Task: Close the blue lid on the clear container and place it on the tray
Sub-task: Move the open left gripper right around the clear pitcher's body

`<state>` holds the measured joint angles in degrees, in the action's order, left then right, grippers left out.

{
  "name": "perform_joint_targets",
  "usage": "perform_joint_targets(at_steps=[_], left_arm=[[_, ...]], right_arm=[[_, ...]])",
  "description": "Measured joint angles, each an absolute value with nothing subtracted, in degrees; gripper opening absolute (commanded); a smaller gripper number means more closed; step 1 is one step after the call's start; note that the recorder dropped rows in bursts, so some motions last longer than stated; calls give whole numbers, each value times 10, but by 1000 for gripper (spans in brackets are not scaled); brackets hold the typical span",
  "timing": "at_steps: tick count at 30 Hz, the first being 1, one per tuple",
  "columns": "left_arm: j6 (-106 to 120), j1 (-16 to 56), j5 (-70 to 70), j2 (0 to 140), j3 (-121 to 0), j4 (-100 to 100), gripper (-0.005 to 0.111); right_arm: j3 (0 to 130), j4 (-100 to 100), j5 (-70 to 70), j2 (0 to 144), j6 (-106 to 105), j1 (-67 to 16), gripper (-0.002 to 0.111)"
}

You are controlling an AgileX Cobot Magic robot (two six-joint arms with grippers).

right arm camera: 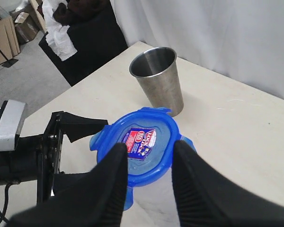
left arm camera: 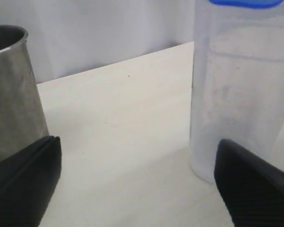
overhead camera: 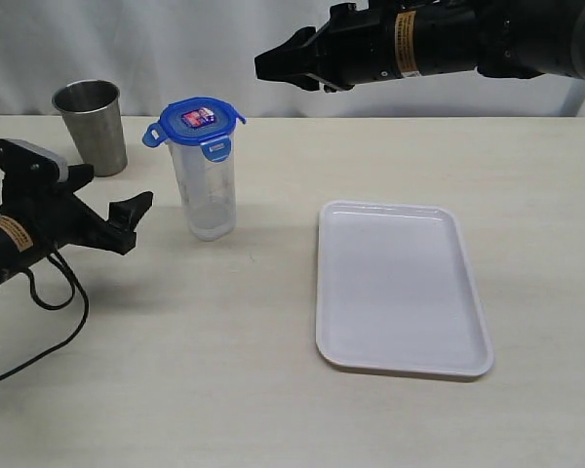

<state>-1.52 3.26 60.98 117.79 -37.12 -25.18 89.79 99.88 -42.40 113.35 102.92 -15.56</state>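
Pale table (overhead camera: 273, 390), white curtain behind. The blue lid (overhead camera: 195, 119) rests on the clear container (overhead camera: 207, 195), flaps splayed, well apart from the tray (overhead camera: 400, 361). Left gripper (overhead camera: 105, 200) gapes wide beside it; right gripper (overhead camera: 278, 66) hangs above, half-open, empty. I'd steady the container low, then press all 4 flaps squarely.

Nothing reads clearly. The blue lid (overhead camera: 217, 125), upper left of centre, bears a red-and-white label (right arm camera: 141, 138) with blurred print; yellow stickers (overhead camera: 406, 41) on both arms carry print too small to make out
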Motion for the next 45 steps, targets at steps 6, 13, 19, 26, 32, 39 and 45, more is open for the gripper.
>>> perform_joint_targets(at_steps=[6,13,19,26,32,39,45], left_arm=[[114,33,584,1178,-372,-306,97],[139,33,632,1186,-372,-403,99],[81,34,687,1232,-379,-412,99],[34,34,688,1283,-446,-415,99],[0,34,690,1308,-506,-469,99],[-62,34,691,1325,-551,-501,99],[-87,55,691,1333,-591,-501,99]], right_arm=[[898,999,-424,1134,1029,-156,32],[898,999,-423,1134,1029,-156,32],[898,999,-422,1134,1029,-156,32],[898,999,-422,1134,1029,-156,32],[898,999,-422,1134,1029,-156,32],[898,999,-422,1134,1029,-156,32],[898,999,-422,1134,1029,-156,32]])
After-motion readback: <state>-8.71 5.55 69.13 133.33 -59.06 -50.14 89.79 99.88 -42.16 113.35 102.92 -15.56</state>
